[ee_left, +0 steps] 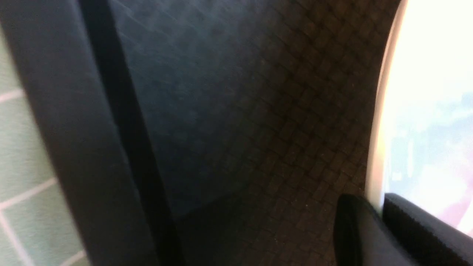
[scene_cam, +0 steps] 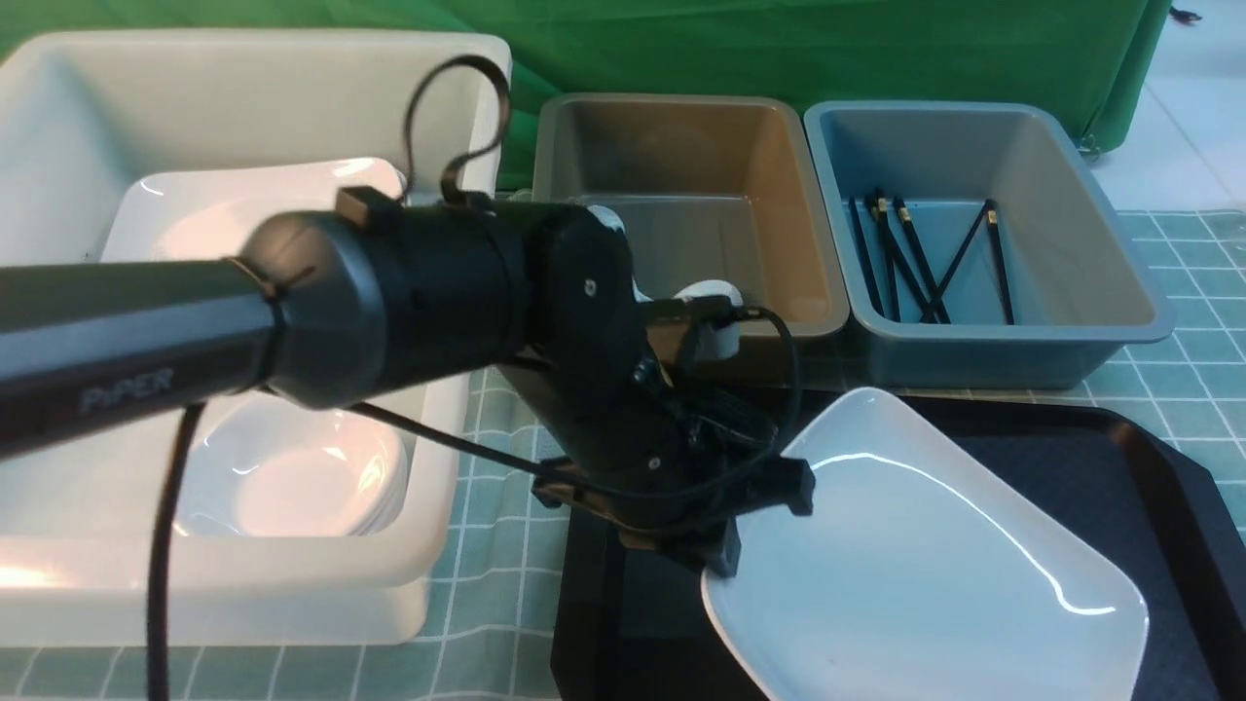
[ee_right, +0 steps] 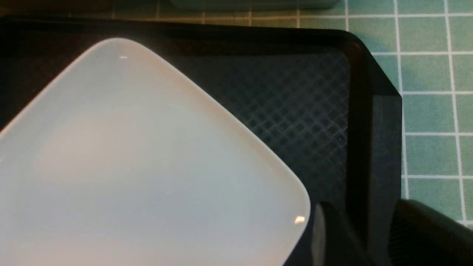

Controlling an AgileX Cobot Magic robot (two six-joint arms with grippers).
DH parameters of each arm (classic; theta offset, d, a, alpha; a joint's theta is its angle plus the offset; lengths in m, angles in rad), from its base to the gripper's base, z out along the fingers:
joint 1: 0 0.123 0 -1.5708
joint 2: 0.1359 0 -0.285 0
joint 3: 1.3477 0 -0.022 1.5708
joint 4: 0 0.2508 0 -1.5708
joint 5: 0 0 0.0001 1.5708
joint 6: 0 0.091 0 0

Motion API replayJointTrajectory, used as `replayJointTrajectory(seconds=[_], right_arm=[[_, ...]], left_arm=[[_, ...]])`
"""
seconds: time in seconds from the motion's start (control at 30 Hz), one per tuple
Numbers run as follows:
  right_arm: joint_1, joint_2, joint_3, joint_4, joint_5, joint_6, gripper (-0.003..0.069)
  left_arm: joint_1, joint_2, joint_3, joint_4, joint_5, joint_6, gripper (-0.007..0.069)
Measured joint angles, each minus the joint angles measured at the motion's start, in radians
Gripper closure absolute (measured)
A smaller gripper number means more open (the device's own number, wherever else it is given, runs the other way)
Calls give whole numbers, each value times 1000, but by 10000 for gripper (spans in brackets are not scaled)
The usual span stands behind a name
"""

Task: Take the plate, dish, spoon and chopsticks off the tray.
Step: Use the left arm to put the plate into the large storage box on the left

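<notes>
So we're looking at the left tool (scene_cam: 725, 563) and it's pinching the near-left edge of the plate (scene_cam: 925, 565). In the left wrist view its fingers (ee_left: 354, 236) are sitting tight on either side of the white rim, with hardly any gap. The plate is at the middle of the tray (scene_cam: 1168, 506), turned so one corner is pointing toward the bins. We can't tell whether the gripped edge is clear of the tray floor.

The right tool (ee_right: 364, 216) is only showing up in its own wrist view. Its two fingers are standing a moderate way apart with the tray's raised rim showing between them, next to a corner of the plate. They're well above that rim, not squeezing it.

The chopsticks (scene_cam: 925, 263) are lying crossed in the blue-grey bin (scene_cam: 1119, 292), beside the grey-brown bin (scene_cam: 788, 195). Over on the left, a big white tub (scene_cam: 121, 488) is holding a large plate (scene_cam: 253, 195) and a stack of small dishes (scene_cam: 302, 477). The tray, bins and tub are sitting on the green checked surface (scene_cam: 506, 506).
</notes>
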Motion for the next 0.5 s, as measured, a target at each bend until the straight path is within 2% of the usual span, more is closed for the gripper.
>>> replayJointTrajectory(seconds=[0.5], right_arm=[[0, 0, 0, -3, -1, 0, 398]], left_arm=[[-7, 121, 0, -15, -75, 5, 584]])
